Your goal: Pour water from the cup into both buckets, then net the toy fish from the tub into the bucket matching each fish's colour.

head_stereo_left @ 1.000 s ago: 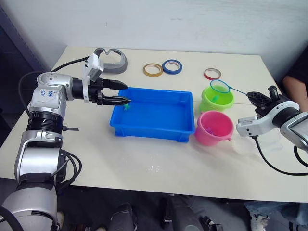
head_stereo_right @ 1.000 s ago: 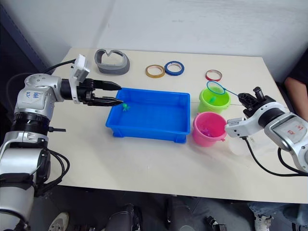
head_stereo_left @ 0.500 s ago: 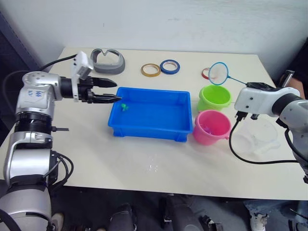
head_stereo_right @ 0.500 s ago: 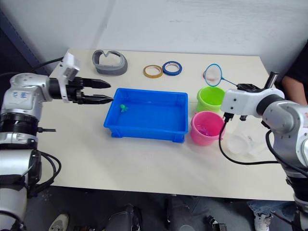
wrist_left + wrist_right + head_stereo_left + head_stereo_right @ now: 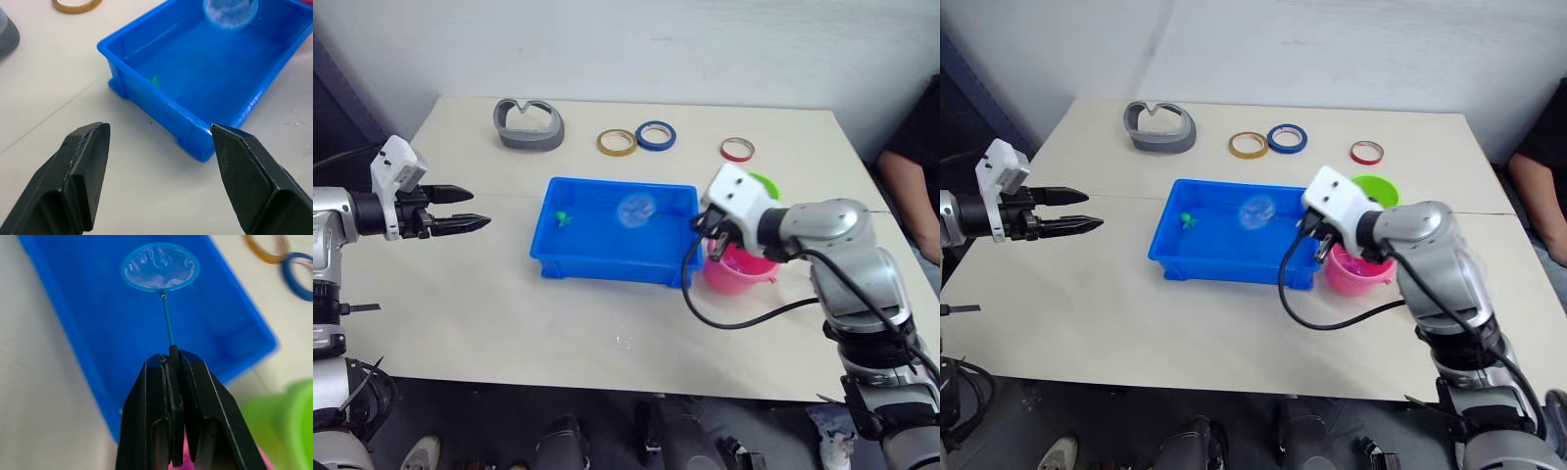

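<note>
The blue tub lies mid-table with one small green toy fish at its left end. My right gripper is shut on the net's thin handle, and the light-blue net hoop hangs over the tub's middle. The pink bucket sits just right of the tub, and the green bucket behind it is partly covered by my right arm. Well left of the tub, my left gripper is open and holds nothing. The cup is hidden.
A grey curved holder and yellow, blue and red tape rings lie along the table's back. A black cable loops from my right arm onto the table. A person sits at the right edge.
My right gripper swung the net leftward from above the green bucket to over the tub. My left gripper drew back leftward, away from the tub's corner.
</note>
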You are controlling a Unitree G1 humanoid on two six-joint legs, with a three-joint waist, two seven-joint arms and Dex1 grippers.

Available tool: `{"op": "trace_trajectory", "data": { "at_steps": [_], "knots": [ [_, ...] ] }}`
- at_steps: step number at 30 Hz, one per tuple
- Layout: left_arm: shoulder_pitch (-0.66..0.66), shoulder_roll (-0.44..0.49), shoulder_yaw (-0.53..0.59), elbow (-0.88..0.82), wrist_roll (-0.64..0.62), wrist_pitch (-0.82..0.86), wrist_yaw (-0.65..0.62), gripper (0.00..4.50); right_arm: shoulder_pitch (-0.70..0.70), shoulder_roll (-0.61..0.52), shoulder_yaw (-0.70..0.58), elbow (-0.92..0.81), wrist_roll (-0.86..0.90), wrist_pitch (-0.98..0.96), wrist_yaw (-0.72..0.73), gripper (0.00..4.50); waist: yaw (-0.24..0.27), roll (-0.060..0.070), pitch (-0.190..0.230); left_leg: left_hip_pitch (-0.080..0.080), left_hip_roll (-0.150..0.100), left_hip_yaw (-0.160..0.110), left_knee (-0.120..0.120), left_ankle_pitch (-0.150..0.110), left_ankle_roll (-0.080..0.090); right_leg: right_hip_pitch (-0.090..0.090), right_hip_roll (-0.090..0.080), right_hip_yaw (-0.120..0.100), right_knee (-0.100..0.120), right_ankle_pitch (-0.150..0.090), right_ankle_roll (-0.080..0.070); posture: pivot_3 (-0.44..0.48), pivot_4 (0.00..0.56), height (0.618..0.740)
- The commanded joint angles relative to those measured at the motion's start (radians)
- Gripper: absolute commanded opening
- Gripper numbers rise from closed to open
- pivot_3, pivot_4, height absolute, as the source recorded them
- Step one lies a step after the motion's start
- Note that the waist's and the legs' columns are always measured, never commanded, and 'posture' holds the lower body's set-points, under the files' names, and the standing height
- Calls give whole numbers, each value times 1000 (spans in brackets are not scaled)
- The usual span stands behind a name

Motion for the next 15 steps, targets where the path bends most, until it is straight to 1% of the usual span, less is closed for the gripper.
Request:
{"op": "trace_trajectory", "data": {
  "at_steps": [1, 3, 8, 12, 15],
  "knots": [
    [46, 34, 80, -102, -45, 54, 43, 3596, -35, 38, 70, 70, 9, -52, -50, 0, 0, -1, 0, 0, 0, 0, 0, 0, 0, 0, 0, 0, 0, 0, 0, 0, 150, 693],
    [83, 32, 105, -141, -61, 78, 60, 3596, -62, 90, 121, 149, -6, -100, -90, 0, -4, -1, -1, 0, 0, 0, 0, 0, 0, 0, 0, 0, 0, 0, 0, 0, 150, 693],
    [129, 29, 126, -202, -88, 110, 87, 3596, -93, 131, 192, 271, -34, -178, -145, 0, -2, -1, -1, -1, 0, 0, 0, 0, 0, -1, 0, 0, 0, 0, 0, 0, 150, 693],
    [150, 30, 139, -230, -104, 123, 98, 3596, -115, 179, 214, 361, -46, -224, -191, 0, -4, -2, -1, -1, 0, 0, 0, 0, 0, -1, 0, 0, -1, 0, 0, 0, 150, 693],
    [156, 32, 141, -240, -116, 127, 103, 3596, -149, 262, 202, 457, -44, -255, -248, 0, -8, -2, -1, -1, 0, 0, 0, 0, 0, -1, 0, 0, 0, 0, 0, 0, 150, 693]
  ]
}}
